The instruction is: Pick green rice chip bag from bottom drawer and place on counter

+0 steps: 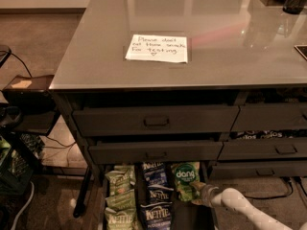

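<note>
The white arm (244, 209) is reaching in low from the bottom right, angling up and to the left. So the gripper (197, 191) is sitting inside the open bottom drawer (192, 218), right against the lower right edge of the green rice chip bag (185, 178). Honestly can't tell if the claw is spread or pinching it. Dark blue Kettle bags (156, 195) are lying just left of the claw, and the counter (230, 56) is sitting well above.

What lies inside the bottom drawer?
Olive-green Kettle bags, dark blue Kettle bags, the green rice chip bag, the gripper at it. The drawer above hides the rear.
</note>
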Motion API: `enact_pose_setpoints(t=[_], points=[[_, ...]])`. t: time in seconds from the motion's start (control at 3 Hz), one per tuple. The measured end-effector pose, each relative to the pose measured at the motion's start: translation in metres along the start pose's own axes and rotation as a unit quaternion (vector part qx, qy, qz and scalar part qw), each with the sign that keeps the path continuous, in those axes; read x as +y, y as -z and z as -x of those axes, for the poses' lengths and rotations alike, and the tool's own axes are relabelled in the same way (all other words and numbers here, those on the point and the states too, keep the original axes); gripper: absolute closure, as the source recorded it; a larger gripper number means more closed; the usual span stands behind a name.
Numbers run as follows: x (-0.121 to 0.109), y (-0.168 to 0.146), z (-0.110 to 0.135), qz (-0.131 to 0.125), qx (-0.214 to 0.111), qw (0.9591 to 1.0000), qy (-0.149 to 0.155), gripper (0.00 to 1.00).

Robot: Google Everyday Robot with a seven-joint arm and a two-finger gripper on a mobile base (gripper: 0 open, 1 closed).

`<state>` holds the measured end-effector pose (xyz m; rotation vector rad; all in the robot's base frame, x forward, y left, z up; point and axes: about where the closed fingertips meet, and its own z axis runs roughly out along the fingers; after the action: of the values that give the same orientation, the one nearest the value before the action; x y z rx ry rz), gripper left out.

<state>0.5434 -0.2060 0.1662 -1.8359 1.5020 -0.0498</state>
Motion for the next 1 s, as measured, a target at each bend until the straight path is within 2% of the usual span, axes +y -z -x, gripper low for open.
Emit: enact_pose_setpoints(t=[0.33, 0.67, 1.0], points=[[-0.006, 0.015, 0.017, 0.012, -0.021, 0.9997, -0.010, 1.00], [-0.008, 0.042, 0.035, 0.025, -0.055, 0.9979, -0.023, 1.00], [-0.006, 0.073, 0.049, 0.042, -0.065, 0.9965, -0.033, 1.00]])
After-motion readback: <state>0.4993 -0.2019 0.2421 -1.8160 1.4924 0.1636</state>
